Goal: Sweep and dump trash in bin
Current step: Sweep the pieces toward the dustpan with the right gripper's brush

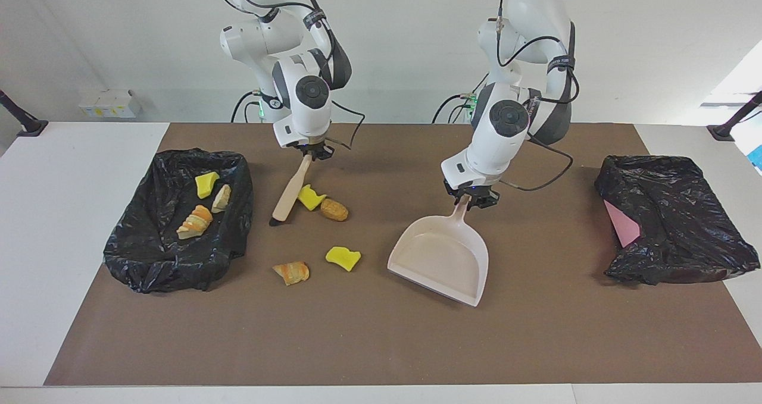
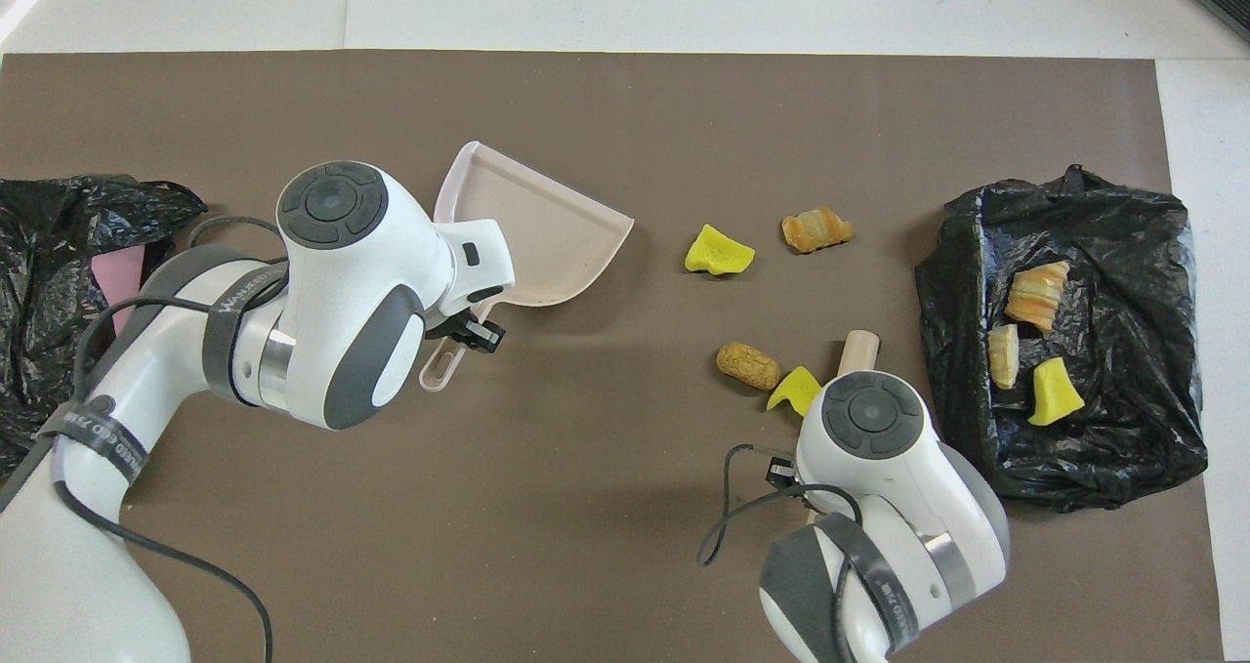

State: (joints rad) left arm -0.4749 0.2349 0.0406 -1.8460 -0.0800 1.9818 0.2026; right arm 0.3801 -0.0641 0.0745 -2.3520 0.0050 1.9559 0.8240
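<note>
Trash: four pieces loose on mat, three in bin

Brown mat covers the white tabletop.
Black-bag-lined bin at the right arm's end holds a yellow spongy chunk, a pale bread bit and a striped croissant piece.
Second black bag with a pink panel sits at the left arm's end.
Beige plastic dustpan is mid-mat, tilted, its open edge facing away from the robots. Left end effector is clamped on its handle.
Beige-handled brush with dark bristles slants down to the mat between bin and loose pieces. Right end effector is closed tight on the handle top.
Loose trash: yellow chunk touching the brush handle, brown bread bit just beside it. Farther from the robots: another yellow chunk and a croissant bit, both apart from the dustpan.
</note>
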